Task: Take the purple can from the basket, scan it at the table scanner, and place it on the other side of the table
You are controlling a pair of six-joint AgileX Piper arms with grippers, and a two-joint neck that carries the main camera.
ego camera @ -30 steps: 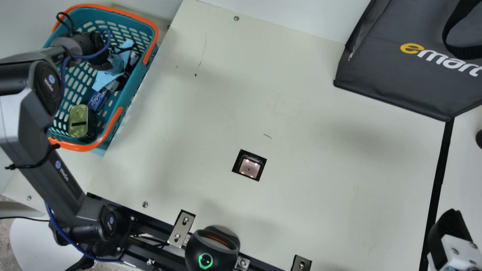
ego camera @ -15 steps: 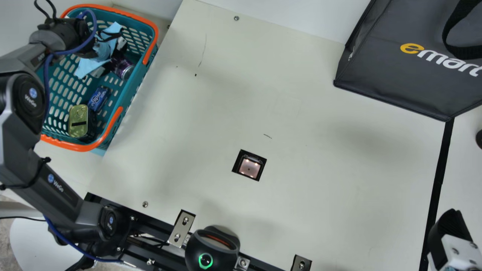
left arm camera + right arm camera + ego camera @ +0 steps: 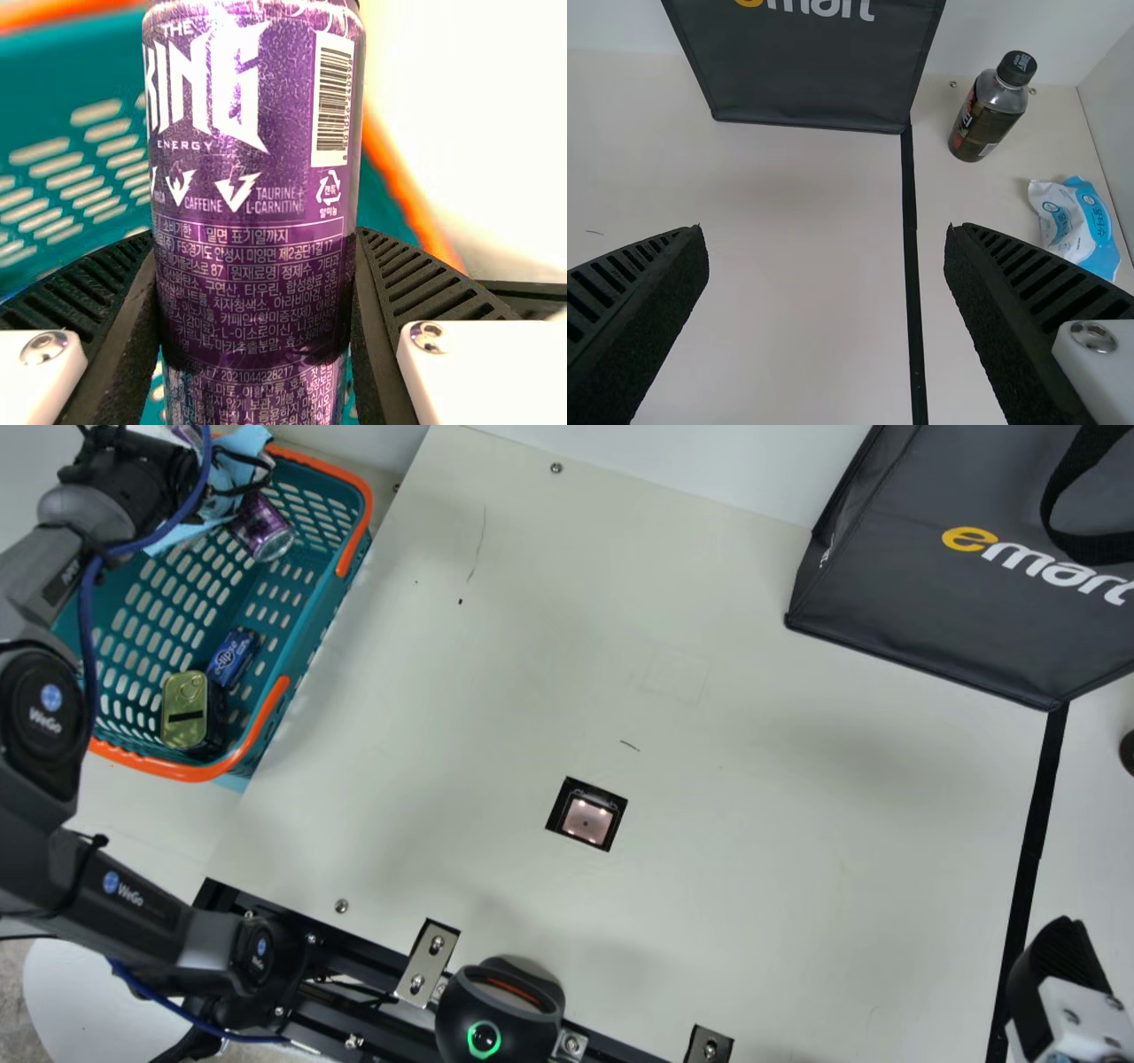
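Can [image 3: 264, 530], purple with white lettering, was over the basket [image 3: 310, 615], clamped between the 2 ribbed fingers of the left pincer [image 3: 217, 500]; the left wrist view showed its barcode facing the camera. In the basket, a gold-green tin [image 3: 184, 708] lay just beside a small blue packet [image 3: 233, 657]. The scanner [image 3: 586, 819], a dark square window with small lights, sat in the table [image 3: 762, 850], well apart from the can. The right pincer [image 3: 1059, 957] was at the table's right side in the main view, its 2 fingers wide apart. A dark bag [image 3: 939, 611] was at the far side, 1 corner near the end of a black strip [image 3: 1032, 850]. Across that strip from the scanner were a dark-capped bottle [image 3: 988, 119] and a white-and-blue pouch [image 3: 1076, 226].
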